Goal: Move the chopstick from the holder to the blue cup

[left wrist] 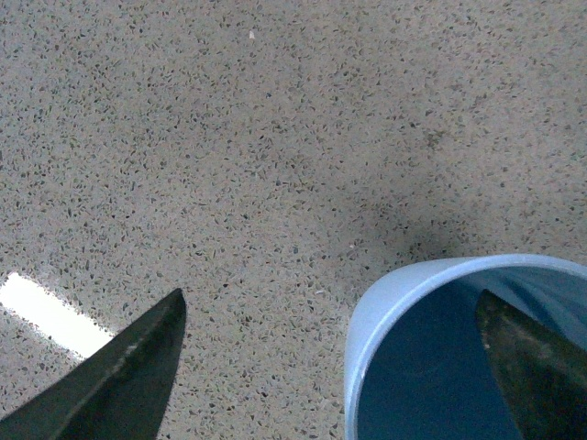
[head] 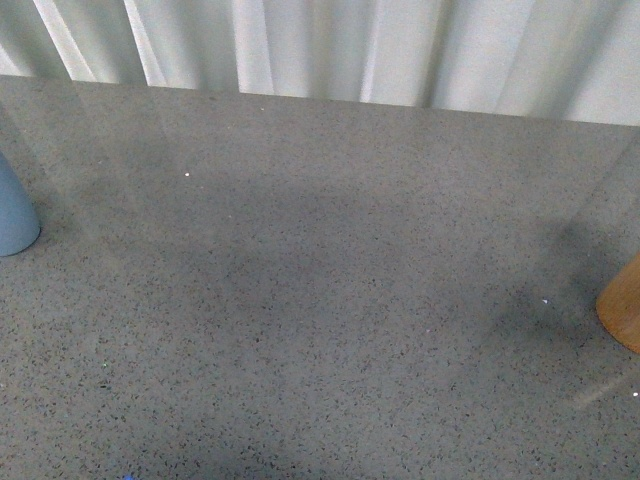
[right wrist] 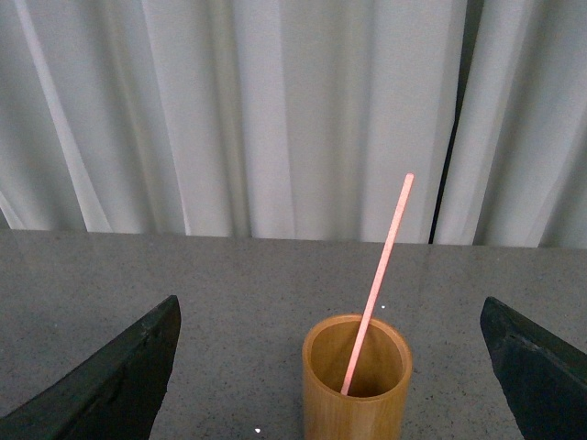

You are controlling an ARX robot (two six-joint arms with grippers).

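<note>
Hanging wide open, my right gripper is facing the holder, chopstick leaning inside it; left gripper gaping too.

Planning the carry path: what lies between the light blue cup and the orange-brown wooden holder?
Nothing: front view shows only bare speckled grey tabletop between the light blue cup and the orange-brown holder.

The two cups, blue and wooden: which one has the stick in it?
The wooden holder: the pink chopstick leans inside it, sticking out well above its rim. The blue cup shows no stick in its visible inside.
</note>
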